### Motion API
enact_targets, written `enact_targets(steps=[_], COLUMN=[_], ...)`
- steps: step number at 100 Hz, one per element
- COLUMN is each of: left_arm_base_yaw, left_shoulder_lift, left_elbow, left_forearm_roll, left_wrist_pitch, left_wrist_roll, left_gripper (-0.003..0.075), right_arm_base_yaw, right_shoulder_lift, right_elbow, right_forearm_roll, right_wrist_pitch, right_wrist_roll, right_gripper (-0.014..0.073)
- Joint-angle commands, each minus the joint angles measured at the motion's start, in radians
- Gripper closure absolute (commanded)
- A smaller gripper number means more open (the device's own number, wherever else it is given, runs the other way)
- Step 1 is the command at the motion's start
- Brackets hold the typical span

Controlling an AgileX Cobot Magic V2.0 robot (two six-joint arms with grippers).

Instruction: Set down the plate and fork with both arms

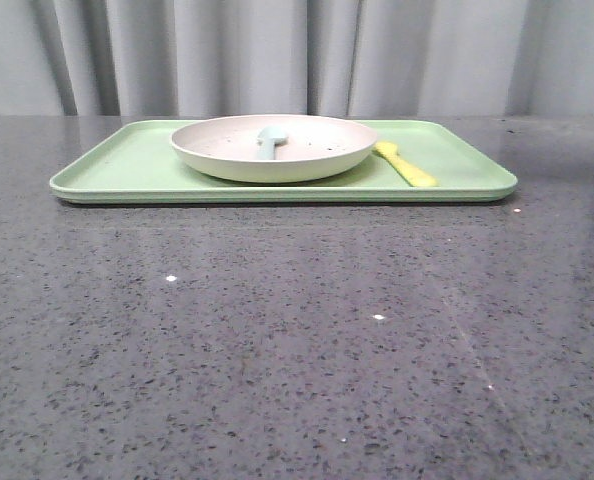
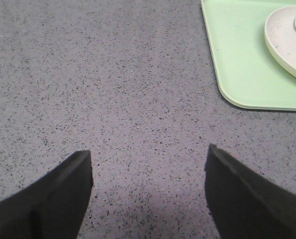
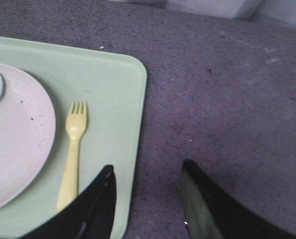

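Observation:
The cream speckled plate (image 1: 274,148) sits on the light-green tray (image 1: 117,170) at the far middle of the table. A pale blue-green utensil (image 1: 269,141) lies in the plate. The yellow fork (image 1: 405,164) lies on the tray to the right of the plate. In the right wrist view the fork (image 3: 73,149) lies beside the plate (image 3: 18,134). My right gripper (image 3: 147,169) is open and empty over the tray's edge (image 3: 135,149). My left gripper (image 2: 149,152) is open and empty over bare table; the plate (image 2: 287,40) and tray (image 2: 237,59) show to one side. Only the tip of my right gripper shows in the front view, at the right edge.
The table top (image 1: 297,340) is dark grey speckled stone. A grey curtain (image 1: 297,55) hangs behind the table's far edge.

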Motion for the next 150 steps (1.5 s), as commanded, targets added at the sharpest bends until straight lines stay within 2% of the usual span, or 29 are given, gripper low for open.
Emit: enact_targets(steps=[1, 19, 38, 73, 100, 131, 141, 150], left_arm_base_yaw=[0.000, 0.000, 0.000, 0.000, 0.000, 0.000, 0.000, 0.000], left_shoulder_lift=[0.000, 0.000, 0.000, 0.000, 0.000, 0.000, 0.000, 0.000], left_elbow=[-0.025, -0.025, -0.025, -0.025, -0.025, -0.025, -0.025, -0.025], left_forearm_roll=[-0.008, -0.008, -0.008, -0.008, -0.008, -0.008, -0.008, -0.008], left_wrist_pitch=[-0.066, -0.066, -0.066, -0.066, -0.066, -0.068, -0.068, -0.068], left_wrist_roll=[-0.012, -0.012, -0.012, -0.012, -0.012, -0.012, -0.012, -0.012], left_gripper=[0.0249, 0.0249, 0.0249, 0.0249, 0.0249, 0.0249, 0.0251, 0.0297], right_arm_base_yaw=[-0.004, -0.004, -0.004, -0.005, -0.004, -0.004, -0.004, -0.004], right_shoulder_lift=[-0.119, -0.295, -0.468, -0.749, -0.912, -0.936, -0.936, -0.936], right_elbow=[0.056, 0.296, 0.542, 0.844, 0.940, 0.941, 0.941, 0.941], right_forearm_roll=[-0.057, -0.062, -0.062, -0.083, -0.131, -0.167, -0.167, -0.167], right_wrist_pitch=[-0.038, -0.118, -0.190, -0.215, -0.217, -0.213, -0.213, -0.213], right_wrist_roll=[-0.012, -0.007, 0.053, 0.061, 0.101, 0.101, 0.101, 0.101], right_gripper=[0.0263, 0.0263, 0.0263, 0.0263, 0.0263, 0.0267, 0.0316, 0.0419])
